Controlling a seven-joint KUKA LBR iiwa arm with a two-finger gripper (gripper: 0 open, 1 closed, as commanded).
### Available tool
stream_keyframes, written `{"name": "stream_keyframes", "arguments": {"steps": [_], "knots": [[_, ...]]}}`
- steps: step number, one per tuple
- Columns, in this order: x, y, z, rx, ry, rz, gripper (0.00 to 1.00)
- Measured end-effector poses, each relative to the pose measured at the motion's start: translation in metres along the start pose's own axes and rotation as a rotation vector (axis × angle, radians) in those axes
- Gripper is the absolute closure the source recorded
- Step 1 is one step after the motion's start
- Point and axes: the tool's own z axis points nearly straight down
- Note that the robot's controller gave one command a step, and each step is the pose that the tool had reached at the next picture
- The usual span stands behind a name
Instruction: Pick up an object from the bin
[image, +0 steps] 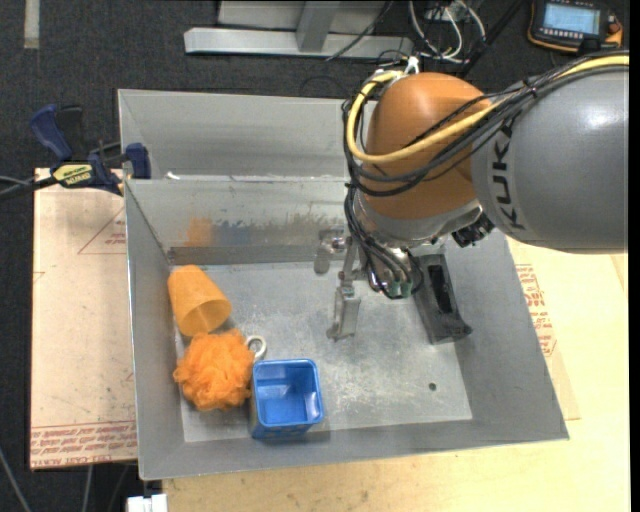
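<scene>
At the near left of the bin (510, 390) sits a blue square tub (286, 398), touching an orange fluffy puff (213, 369); behind them an orange cup (197, 300) lies on its side. Right of centre the gripper (392, 312) hangs over bare floor, well apart from all three, its fingers seemingly spread wide with nothing between them. The grey arm (570, 170) above reads KUKA

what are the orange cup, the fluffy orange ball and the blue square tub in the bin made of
Orange tapered cup: likely plastic; smooth, matte, even colour.
Fluffy orange ball: looks like yarn or mesh fibre, going by its ragged, fuzzy outline.
Blue square tub: probably moulded plastic, with a slight sheen on its thin walls.
</scene>
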Motion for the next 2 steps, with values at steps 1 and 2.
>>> {"name": "stream_keyframes", "arguments": {"steps": [1, 2], "knots": [[-0.001, 0.0, -0.005, -0.001, -0.008, 0.002, 0.0], [0.035, 0.022, 0.043, -0.001, -0.01, -0.038, 0.0]]}}
